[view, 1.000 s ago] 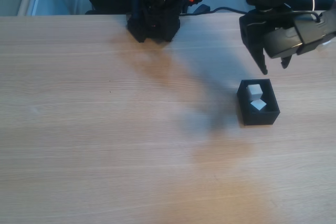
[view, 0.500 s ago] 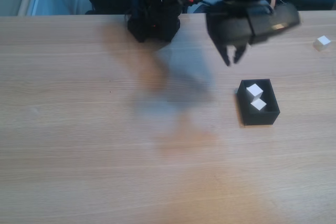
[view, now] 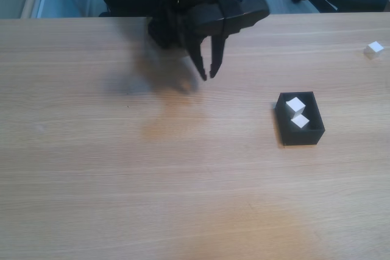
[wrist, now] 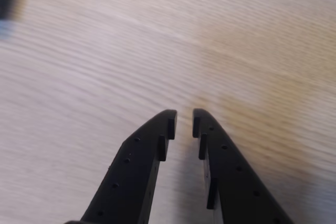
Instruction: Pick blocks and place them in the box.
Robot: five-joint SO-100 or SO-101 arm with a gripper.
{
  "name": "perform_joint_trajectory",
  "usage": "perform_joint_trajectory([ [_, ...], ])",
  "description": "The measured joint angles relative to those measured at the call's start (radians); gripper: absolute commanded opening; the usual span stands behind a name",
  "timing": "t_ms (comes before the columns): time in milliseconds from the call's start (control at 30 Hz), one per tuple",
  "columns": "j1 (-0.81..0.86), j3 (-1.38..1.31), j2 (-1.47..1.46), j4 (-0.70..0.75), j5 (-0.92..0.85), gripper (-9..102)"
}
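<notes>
In the fixed view, the pincer (view: 208, 76) hung empty above the surface (view: 122, 168), away from the box (view: 299, 132) holding two blocks (view: 295, 105); a third block (view: 374, 48) lay far right, probably next. In the wrist view, the pincer (wrist: 184, 123) stood nearly pressed together, gripping nothing.
</notes>
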Motion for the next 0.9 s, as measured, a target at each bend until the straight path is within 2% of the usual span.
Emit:
perform_joint_trajectory([
  [267,0.089,0.256,0.324,0.0,-0.018,0],
  [733,0.173,0.353,0.345,-0.025,0.026,0],
  [900,0.209,0.402,0.357,-0.1,0.008,0],
])
